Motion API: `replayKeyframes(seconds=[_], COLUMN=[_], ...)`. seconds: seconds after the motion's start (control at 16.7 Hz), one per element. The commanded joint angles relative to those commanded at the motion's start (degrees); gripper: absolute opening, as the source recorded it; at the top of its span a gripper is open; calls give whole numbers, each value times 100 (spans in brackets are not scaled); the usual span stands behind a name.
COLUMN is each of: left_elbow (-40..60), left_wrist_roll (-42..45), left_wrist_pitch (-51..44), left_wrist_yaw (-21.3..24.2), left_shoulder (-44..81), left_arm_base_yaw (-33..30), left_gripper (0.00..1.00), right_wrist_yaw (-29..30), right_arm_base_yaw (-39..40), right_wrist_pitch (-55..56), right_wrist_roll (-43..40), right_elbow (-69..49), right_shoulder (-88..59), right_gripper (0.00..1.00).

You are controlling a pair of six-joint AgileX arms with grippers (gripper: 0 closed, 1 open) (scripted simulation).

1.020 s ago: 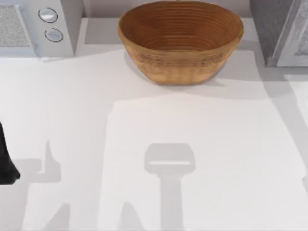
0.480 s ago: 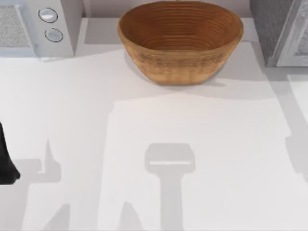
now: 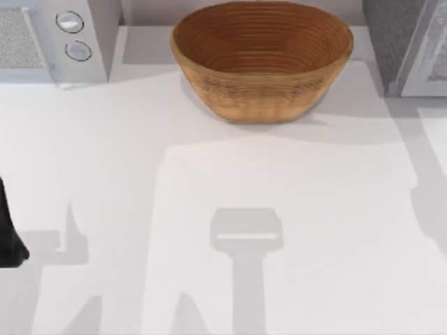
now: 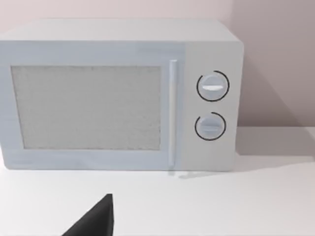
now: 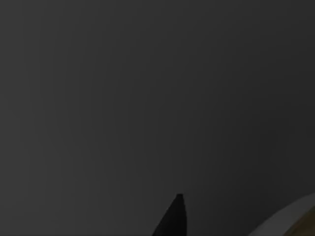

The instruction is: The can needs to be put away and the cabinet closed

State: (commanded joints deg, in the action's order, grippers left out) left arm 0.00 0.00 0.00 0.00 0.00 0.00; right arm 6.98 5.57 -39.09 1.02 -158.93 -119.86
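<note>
From above, a woven basket (image 3: pixel 262 59) stands at the back of the white table (image 3: pixel 209 174). The cabinet (image 3: pixel 390 38), dark grey and speckled, stands just to the right of the basket, with its pale framed door panel (image 3: pixel 427 66) on the side away from the basket. A light-grey microwave (image 3: pixel 52 38) with two round knobs (image 3: pixel 73 36) stands to the left of the basket, a little farther off than the cabinet. My left arm (image 3: pixel 8 234) shows as a dark shape at the table's left edge, well apart from the basket and nearer the front.

In the left wrist view the microwave faces the camera with its door shut. A black tip of the left gripper (image 4: pixel 96 221) hangs above the table in front of it. I cannot tell whether that gripper is wide or narrow.

The right wrist view is dark, and I cannot tell the state of the right gripper (image 5: pixel 172 220) from it.

I cannot tell where the can lies relative to either gripper.
</note>
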Motion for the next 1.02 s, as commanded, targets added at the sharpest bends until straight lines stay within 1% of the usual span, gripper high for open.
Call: replayKeyframes(seconds=[0.06, 0.84, 0.9, 1.02], left_elbow=[0, 0, 0, 0], left_wrist_roll=[0, 0, 0, 0], left_wrist_pitch=[0, 0, 0, 0], left_wrist_yaw=[0, 0, 0, 0], left_shoulder=[0, 0, 0, 0], left_arm_base_yaw=[0, 0, 0, 0], left_gripper=[100, 100, 100, 100], right_wrist_yaw=[0, 0, 0, 0], right_arm_base_yaw=[0, 0, 0, 0], right_wrist_pitch=[0, 0, 0, 0], right_wrist_roll=[0, 0, 0, 0], right_elbow=[0, 0, 0, 0], right_shoulder=[0, 0, 0, 0], right_gripper=[0, 98, 100, 100])
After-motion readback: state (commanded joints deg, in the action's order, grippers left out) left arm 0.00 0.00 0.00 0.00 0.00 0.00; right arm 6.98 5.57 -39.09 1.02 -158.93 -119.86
